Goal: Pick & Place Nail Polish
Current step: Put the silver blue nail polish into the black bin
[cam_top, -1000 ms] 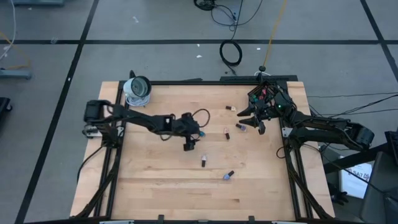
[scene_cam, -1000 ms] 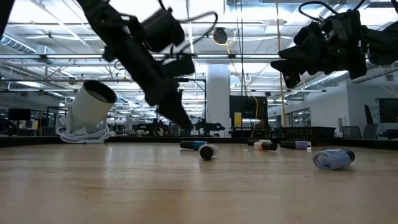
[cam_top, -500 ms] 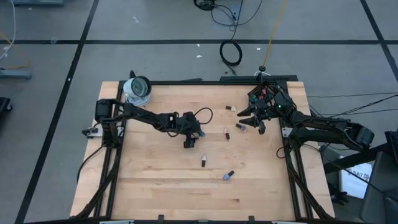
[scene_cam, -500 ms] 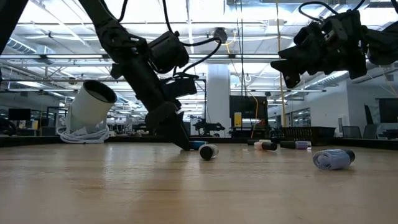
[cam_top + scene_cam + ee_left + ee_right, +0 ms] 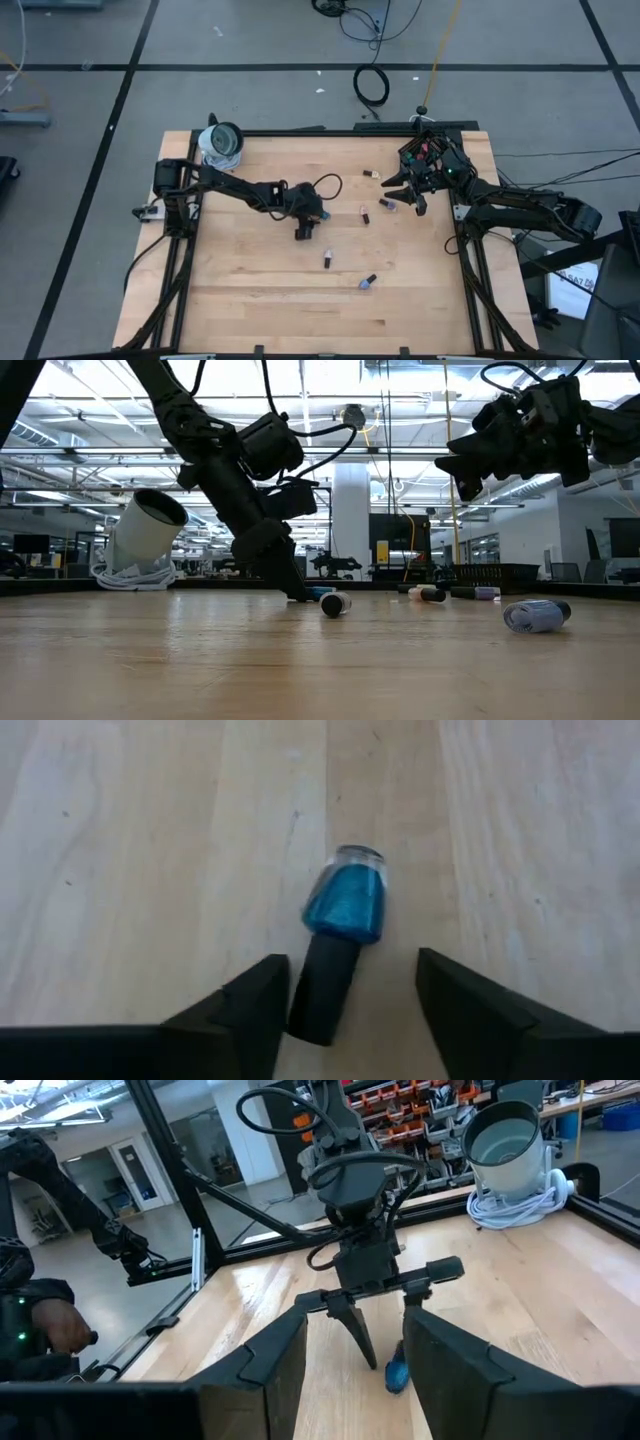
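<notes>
Tabletop (image 5: 130, 870): blue nail polish (image 5: 345, 910) lies flat (cap toward fingers (image 5: 245, 1010)).

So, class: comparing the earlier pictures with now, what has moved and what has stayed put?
The left gripper has come down to the table, its fingers now either side of the blue bottle, with gaps still showing; nothing is gripped yet. The right gripper stays raised near the far right corner. The other bottles and the white cup have not moved.
</notes>
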Tool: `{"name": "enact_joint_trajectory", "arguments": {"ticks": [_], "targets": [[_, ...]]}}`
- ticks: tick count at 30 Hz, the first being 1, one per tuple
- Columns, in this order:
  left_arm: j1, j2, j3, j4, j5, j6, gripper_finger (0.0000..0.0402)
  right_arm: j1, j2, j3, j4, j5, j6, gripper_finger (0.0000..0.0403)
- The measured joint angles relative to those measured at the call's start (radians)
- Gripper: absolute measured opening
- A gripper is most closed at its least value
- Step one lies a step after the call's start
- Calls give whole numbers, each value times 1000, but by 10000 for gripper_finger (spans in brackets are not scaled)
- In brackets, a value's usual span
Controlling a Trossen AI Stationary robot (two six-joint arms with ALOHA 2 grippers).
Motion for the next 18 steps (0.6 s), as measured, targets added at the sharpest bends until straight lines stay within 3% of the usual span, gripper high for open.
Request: {"name": "enact_joint_trajectory", "arguments": {"ticks": [8, 16, 18], "targets": [[-19, 0, -1, 0, -3, -92, 107, 0, 0, 0, 0, 0, 0, 155], [-38, 1, -2, -6, -40, -132, 39, 0, 0, 0, 0, 0, 0, 155], [-40, 1, -2, -7, -45, -118, 37, 0, 0, 0, 0, 0, 0, 155]]}}
